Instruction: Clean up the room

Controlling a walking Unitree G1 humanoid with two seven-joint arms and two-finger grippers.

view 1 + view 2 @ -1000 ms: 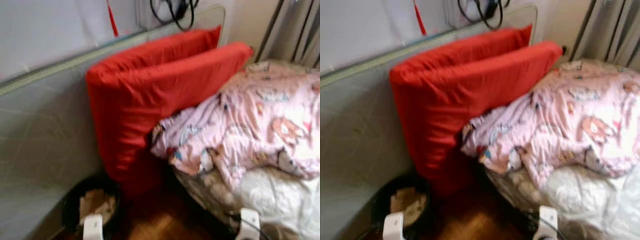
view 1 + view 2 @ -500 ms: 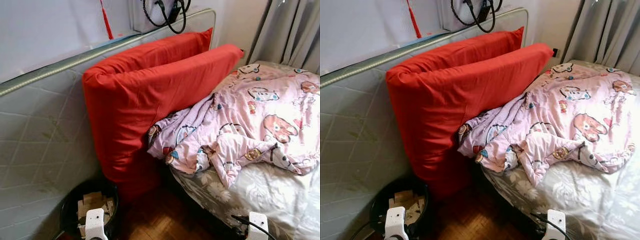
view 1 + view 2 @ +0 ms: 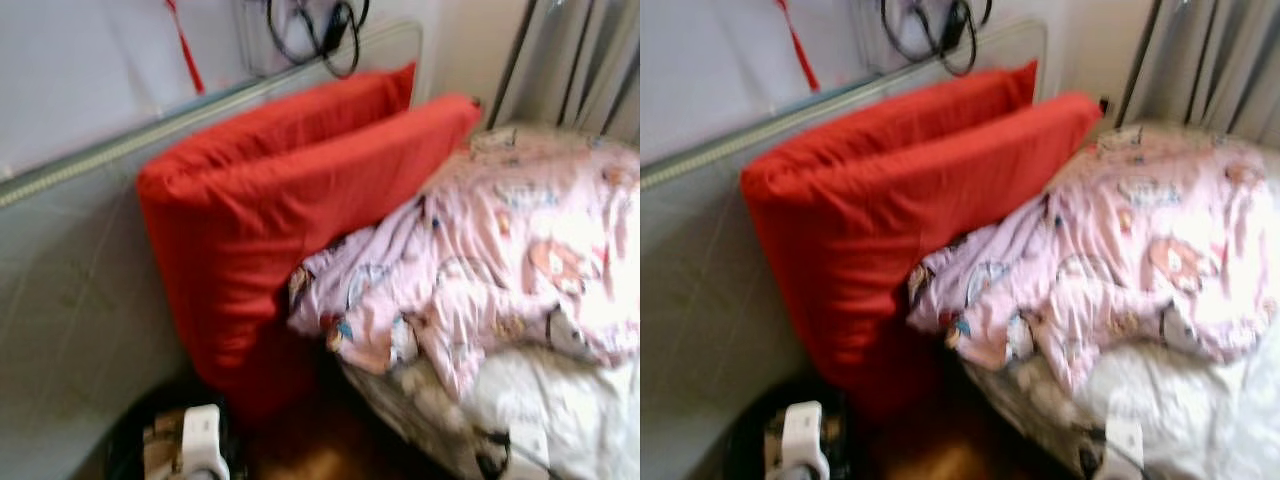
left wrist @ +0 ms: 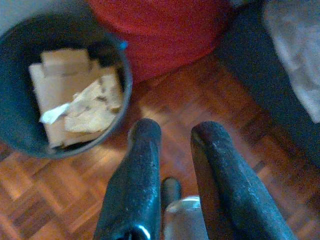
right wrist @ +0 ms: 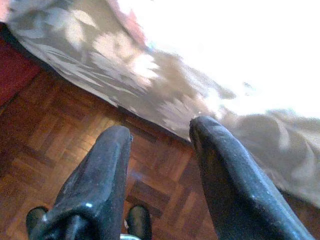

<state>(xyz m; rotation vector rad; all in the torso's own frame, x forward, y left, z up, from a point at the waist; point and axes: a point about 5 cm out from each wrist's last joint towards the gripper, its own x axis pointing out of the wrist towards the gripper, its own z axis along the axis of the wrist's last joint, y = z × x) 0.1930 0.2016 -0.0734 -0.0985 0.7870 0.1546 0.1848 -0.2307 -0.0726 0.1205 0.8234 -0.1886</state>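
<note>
One folded red cushion stands on edge beside the bed, leaning on an upright mattress (image 3: 70, 290). A crumpled pink cartoon-print blanket (image 3: 500, 260) lies on the bed's floral sheet (image 5: 100, 50). A dark round bin (image 4: 15, 120) with cardboard and paper scraps (image 4: 80, 105) stands on the floor at the foot of the cushion. My left gripper (image 4: 172, 132) hangs open just beside the bin, above the parquet, with nothing between its fingers. My right gripper (image 5: 160, 132) is open too, low by the bed's edge. The head views are blurred.
Parquet floor (image 4: 200, 90) runs between bin and bed in a narrow gap. Grey curtains (image 3: 580, 60) hang at the back right. Black cables (image 3: 320, 30) and a red cord (image 3: 185, 45) hang on the wall above the mattress.
The head view has shifted a little and gone blurred, so the camera is moving. Cushion, blanket and bin lie as before.
</note>
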